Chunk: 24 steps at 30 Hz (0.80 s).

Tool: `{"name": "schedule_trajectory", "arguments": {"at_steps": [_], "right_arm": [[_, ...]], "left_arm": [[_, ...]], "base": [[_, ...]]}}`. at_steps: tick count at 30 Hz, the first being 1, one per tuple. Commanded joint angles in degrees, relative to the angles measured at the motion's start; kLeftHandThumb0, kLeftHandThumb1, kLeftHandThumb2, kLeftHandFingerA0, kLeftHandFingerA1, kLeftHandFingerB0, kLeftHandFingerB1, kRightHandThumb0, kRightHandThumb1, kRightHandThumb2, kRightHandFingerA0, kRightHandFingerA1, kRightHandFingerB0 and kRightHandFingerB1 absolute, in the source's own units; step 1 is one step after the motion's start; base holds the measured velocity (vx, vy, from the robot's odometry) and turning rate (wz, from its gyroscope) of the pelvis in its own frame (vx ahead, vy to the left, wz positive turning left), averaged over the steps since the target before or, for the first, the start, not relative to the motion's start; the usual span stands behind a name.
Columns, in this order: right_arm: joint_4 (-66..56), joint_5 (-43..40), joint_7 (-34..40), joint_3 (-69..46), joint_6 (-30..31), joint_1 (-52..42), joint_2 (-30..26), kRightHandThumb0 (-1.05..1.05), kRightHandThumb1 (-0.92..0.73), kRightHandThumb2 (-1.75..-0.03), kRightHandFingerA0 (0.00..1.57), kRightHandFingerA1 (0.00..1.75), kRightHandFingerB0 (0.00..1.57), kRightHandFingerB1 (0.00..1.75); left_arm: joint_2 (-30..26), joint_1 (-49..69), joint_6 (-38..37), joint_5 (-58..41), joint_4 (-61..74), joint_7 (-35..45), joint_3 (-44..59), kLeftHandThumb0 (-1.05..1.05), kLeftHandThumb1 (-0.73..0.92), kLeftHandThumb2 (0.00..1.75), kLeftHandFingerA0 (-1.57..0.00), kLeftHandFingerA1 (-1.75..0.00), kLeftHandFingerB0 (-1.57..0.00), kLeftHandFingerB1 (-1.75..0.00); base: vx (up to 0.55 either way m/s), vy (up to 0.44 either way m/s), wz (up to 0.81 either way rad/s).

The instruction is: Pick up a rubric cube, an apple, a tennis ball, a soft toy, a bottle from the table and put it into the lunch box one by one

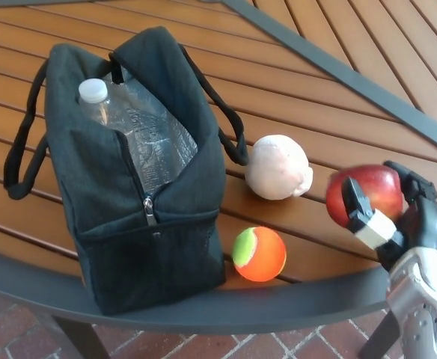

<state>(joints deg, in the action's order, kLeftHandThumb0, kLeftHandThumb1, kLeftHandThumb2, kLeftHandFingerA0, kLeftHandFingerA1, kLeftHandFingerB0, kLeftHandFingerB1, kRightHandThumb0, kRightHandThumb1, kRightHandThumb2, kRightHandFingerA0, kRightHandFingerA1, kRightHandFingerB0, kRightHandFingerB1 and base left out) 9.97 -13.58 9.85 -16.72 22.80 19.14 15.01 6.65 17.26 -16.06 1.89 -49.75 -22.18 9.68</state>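
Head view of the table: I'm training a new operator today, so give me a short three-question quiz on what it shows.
1. True or false: the bottle lies flat on the table.
2. What does the right robot hand hold?
A. the ball
B. the apple
C. the soft toy
3. Fill in: the orange and green ball sits beside the black ____.

Key:
1. False; it stands inside the lunch bag, cap up.
2. B; the fingers are closed on the red apple, while the soft toy rests on the table.
3. lunch bag.
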Motion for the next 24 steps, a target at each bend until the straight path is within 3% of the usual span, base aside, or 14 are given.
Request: {"name": "schedule_trajectory", "arguments": {"at_steps": [1, 2, 8, 9, 16, 19, 20, 24], "right_arm": [[-14.62, -42.13, 11.40, -7.25, 3.58, 12.65, 20.83, -0.37, -0.89, -0.87, 0.94, 1.75, 0.66, 1.75], [-14.35, -42.53, 11.90, -6.75, 4.51, 13.81, 20.60, -0.34, -0.80, -1.00, 0.95, 1.75, 0.67, 1.75], [-13.95, -39.71, 12.71, -3.80, 6.02, 15.71, 20.45, -0.31, -0.82, -1.04, 0.94, 1.75, 0.66, 1.75], [-13.47, -39.50, 13.18, -3.55, 6.44, 16.43, 20.36, -0.28, -0.68, -1.23, 0.96, 1.75, 0.69, 1.75], [-11.14, -41.11, 14.60, -2.90, 7.11, 20.96, 18.94, -0.28, -0.60, -1.32, 0.96, 1.75, 0.68, 1.75], [-10.61, -41.76, 15.31, -2.54, 6.88, 23.10, 18.58, -0.29, -0.64, -1.27, 0.97, 1.75, 0.69, 1.75], [-9.87, -40.89, 15.42, -2.06, 6.99, 25.22, 17.60, -0.16, -0.73, -1.32, 1.12, 1.24, 1.03, 1.19], [-8.97, -38.81, 14.74, -0.64, 6.66, 27.26, 16.03, -0.16, -0.73, -1.32, 1.12, 1.24, 1.03, 1.19]], "left_arm": [[-2.37, -0.78, -4.25, 0.38, -1.64, -2.82, 1.35, 0.00, 0.61, 0.85, -0.97, -1.10, -0.93, -0.95], [-2.31, -0.46, -4.19, 0.55, -0.96, -2.66, 1.16, 0.00, 0.60, 0.89, -0.98, -1.12, -0.91, -0.94], [-1.78, -0.78, -4.06, 0.09, -0.67, -3.26, 1.65, 0.02, 0.58, 0.89, -0.97, -1.12, -0.92, -0.95], [-1.86, -0.71, -4.04, 0.22, -0.72, -3.18, 1.54, 0.03, 0.57, 0.90, -0.98, -1.11, -0.91, -0.95], [-2.32, -0.32, -3.94, 1.48, -0.49, -3.43, 0.65, 0.05, 0.56, 0.93, -1.01, -1.13, -0.93, -0.96], [-2.07, -0.25, -3.96, 0.58, -0.34, -2.80, 1.17, 0.03, 0.59, 0.90, -1.02, -1.12, -0.94, -0.96], [-2.29, -0.42, -3.99, 0.66, -0.75, -2.80, 1.15, 0.03, 0.57, 0.93, -1.01, -1.13, -0.93, -0.96], [-2.64, -0.63, -4.81, 0.76, -1.61, -2.52, 1.13, 0.05, 0.55, 0.97, -1.02, -1.12, -0.93, -0.96]], "base": [[0.00, 0.000, 0.00], [0.00, 0.000, 0.00], [0.00, 0.000, 0.00], [0.00, 0.000, 0.00], [0.00, 0.000, 0.00], [0.00, 0.000, 0.00], [0.00, 0.000, 0.00], [0.00, 0.000, 0.00]]}}
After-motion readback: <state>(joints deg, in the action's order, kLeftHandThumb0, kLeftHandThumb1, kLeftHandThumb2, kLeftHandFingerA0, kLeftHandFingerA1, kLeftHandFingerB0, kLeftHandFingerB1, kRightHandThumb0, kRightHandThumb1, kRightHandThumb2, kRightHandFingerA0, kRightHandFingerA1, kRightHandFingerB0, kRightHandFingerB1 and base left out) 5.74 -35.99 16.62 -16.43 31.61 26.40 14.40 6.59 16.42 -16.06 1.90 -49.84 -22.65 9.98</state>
